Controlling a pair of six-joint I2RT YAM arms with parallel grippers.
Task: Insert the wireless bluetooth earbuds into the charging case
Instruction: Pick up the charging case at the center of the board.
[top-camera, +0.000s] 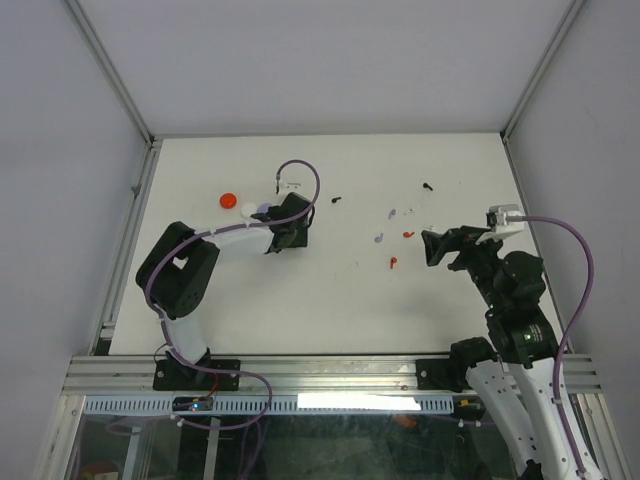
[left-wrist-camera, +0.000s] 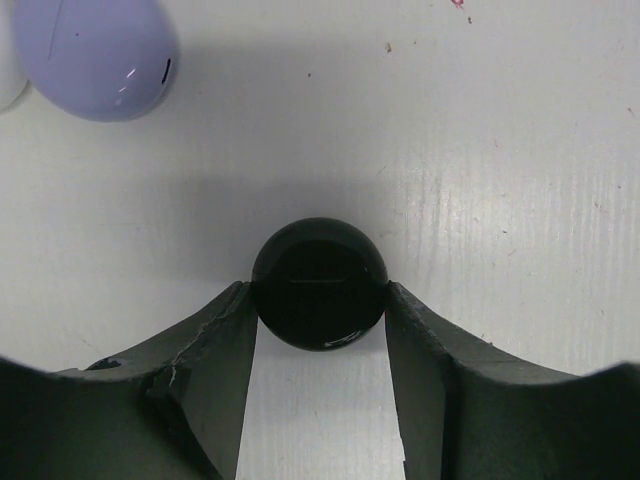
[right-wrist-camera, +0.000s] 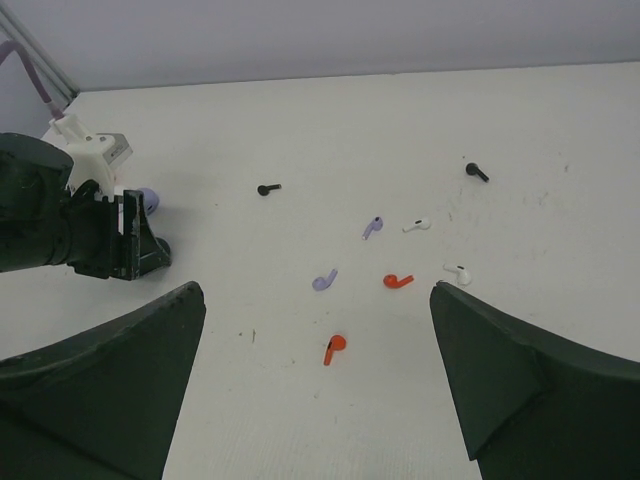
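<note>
- No text, label, brand, number or sign is showing legibly in any view.
- Black case (left-wrist-camera: 318, 285): it is showing only a thin seam line and a small glint, with no lettering to read.
- Lavender case (left-wrist-camera: 95, 55): it is showing a small dark slot and a faint line, with no lettering to read.
- White box (right-wrist-camera: 98, 155) on the left arm: any marking on it is coming out too small to read.
</note>
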